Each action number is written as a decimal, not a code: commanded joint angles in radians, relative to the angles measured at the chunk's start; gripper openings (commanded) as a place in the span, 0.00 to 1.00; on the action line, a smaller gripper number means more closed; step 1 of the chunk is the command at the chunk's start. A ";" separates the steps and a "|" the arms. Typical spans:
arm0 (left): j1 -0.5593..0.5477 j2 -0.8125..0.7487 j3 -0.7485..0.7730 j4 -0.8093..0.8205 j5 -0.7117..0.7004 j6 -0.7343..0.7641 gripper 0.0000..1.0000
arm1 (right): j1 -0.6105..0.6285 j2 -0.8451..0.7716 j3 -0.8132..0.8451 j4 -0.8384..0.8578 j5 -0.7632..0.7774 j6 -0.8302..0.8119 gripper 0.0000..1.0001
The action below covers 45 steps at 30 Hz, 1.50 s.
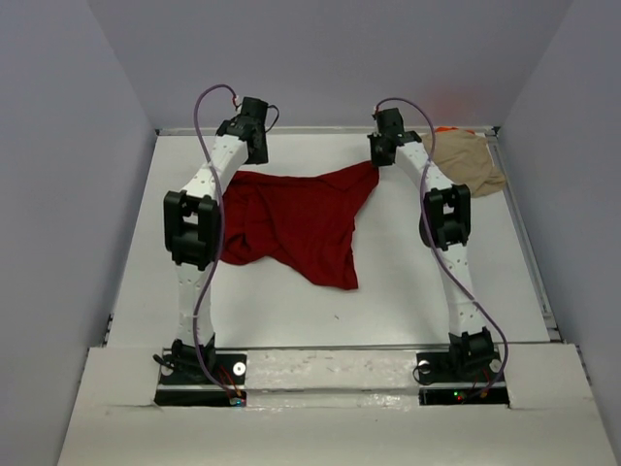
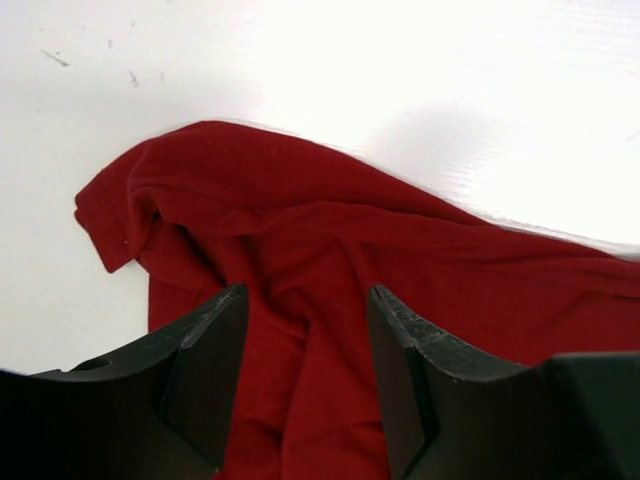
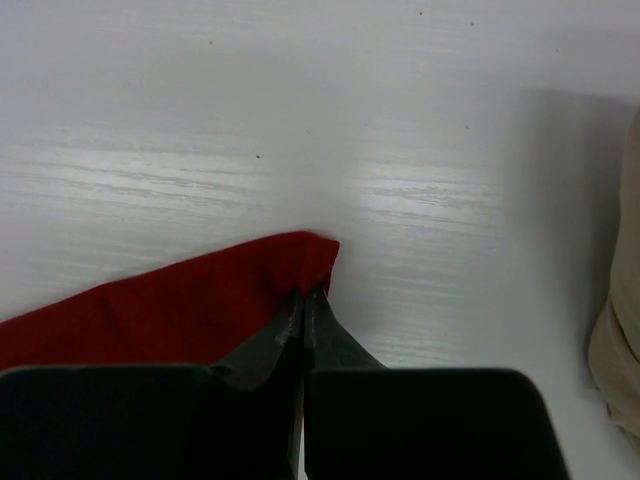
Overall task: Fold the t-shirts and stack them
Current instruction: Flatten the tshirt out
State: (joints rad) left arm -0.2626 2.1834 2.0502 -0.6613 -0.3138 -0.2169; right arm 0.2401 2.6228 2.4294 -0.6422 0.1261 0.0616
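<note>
Crumpled across the middle of the white worktop (image 1: 437, 301), between the two arms: the dark red t-shirt (image 1: 291, 223), one corner drawn out to a point at far right. Bunched in the far right corner, well apart from the red one: the tan t-shirt (image 1: 471, 160), with a sliver of orange fabric (image 1: 448, 129) just behind it. Soft, light cloth, limp and full of folds. Likely to sag and drag rather than hold any shape, and to slide easily on the smooth surface. Best taken at hems, corners or shoulder seams, pinching a single edge rather than a bunch, with two far corners lifted together to pull it flat. Clenched on the very corner of the red cloth: the right pincer (image 3: 303, 300), tips together, seemingly with only a thin bite of fabric, though hard to judge from the wrist view. Released: the left pincer (image 2: 307, 300), jaws standing apart over a ridge of red folds near the shirt's edge, nothing nipped between them. Both arms reached far forward, elbows raised, wrists bent down toward the far side of the worktop, left over the shirt's far left part, right at its far right corner. Probable need: a fresh hold by the left on the opposite corner before any spreading.
</note>
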 commanded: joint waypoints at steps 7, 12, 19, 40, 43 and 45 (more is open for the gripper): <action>-0.141 -0.019 0.040 0.002 0.050 0.056 0.61 | -0.013 -0.131 -0.085 -0.007 -0.111 0.041 0.91; -0.196 -0.019 0.085 0.029 0.064 0.062 0.54 | 0.022 -0.306 -0.171 0.049 -0.019 -0.011 0.96; -0.247 -0.054 0.055 0.098 0.059 0.082 0.47 | 0.071 -0.539 -0.360 0.090 0.069 -0.019 1.00; -0.401 0.053 0.079 0.005 0.150 0.106 0.25 | 0.122 -0.906 -0.848 0.190 -0.086 0.119 0.73; -0.428 0.081 0.100 -0.009 0.160 0.106 0.32 | 0.131 -0.970 -0.895 0.199 -0.077 0.118 0.75; -0.434 0.091 0.097 -0.001 0.173 0.111 0.34 | 0.131 -0.998 -0.912 0.200 -0.083 0.116 0.75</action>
State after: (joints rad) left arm -0.6788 2.2601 2.1101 -0.6289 -0.1825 -0.1345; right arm 0.3576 1.7191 1.5475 -0.5049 0.0555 0.1730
